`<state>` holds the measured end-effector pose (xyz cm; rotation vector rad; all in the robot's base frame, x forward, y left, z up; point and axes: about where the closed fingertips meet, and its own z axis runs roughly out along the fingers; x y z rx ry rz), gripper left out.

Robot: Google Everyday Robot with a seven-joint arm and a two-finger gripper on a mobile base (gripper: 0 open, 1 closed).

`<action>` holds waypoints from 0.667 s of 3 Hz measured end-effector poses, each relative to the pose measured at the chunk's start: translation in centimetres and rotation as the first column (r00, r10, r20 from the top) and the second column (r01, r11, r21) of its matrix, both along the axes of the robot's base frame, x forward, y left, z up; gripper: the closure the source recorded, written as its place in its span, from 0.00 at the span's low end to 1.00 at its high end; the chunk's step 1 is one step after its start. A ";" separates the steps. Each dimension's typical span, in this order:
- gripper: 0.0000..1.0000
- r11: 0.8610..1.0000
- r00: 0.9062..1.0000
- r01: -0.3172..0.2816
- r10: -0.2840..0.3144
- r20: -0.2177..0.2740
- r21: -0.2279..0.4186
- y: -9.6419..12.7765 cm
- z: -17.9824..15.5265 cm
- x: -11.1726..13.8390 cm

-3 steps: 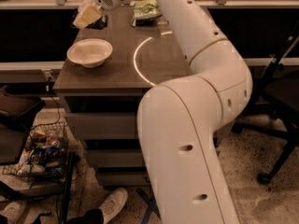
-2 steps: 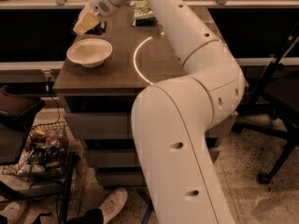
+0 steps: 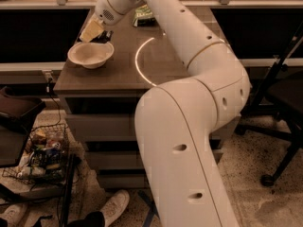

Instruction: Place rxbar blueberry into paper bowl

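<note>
The bar [image 3: 102, 36] is being shown only as a small dark shape at the tip of the gripper [image 3: 94, 32], just above the far rim of the bowl [image 3: 92, 63] and not lying inside it. Whether rim and bar are touching cannot be told. The gripper is clamped on the bar. The gripper is being held low over the bowl's back edge, tilted down toward the near left. The bowl is being borne upright by the table [image 3: 118, 77], near the table's front left corner, and nothing is being seen inside it. The arm [image 3: 189, 126] is being stretched from the foreground across the table's right half up to the gripper. A green bag [image 3: 143, 14] is lying toward the table's far edge, well apart from the bowl. A bright arc [image 3: 138, 63] is being cast on the tabletop between bowl and arm. Drawers [image 3: 94, 126] are being seen under the top. On the floor to the left a wire basket [image 3: 42, 155] of small items is standing, with a white shoe [image 3: 116, 205] near the front, and a dark chair [image 3: 284, 108] is standing at the right.
</note>
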<state>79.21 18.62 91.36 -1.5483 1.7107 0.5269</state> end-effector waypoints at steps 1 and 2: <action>1.00 1.000 0.999 -0.001 0.002 -0.053 0.024 -0.4 -1.0 -0.6; 0.96 0.999 0.997 -0.015 0.018 -0.075 0.032 -0.6 -0.6 -2.4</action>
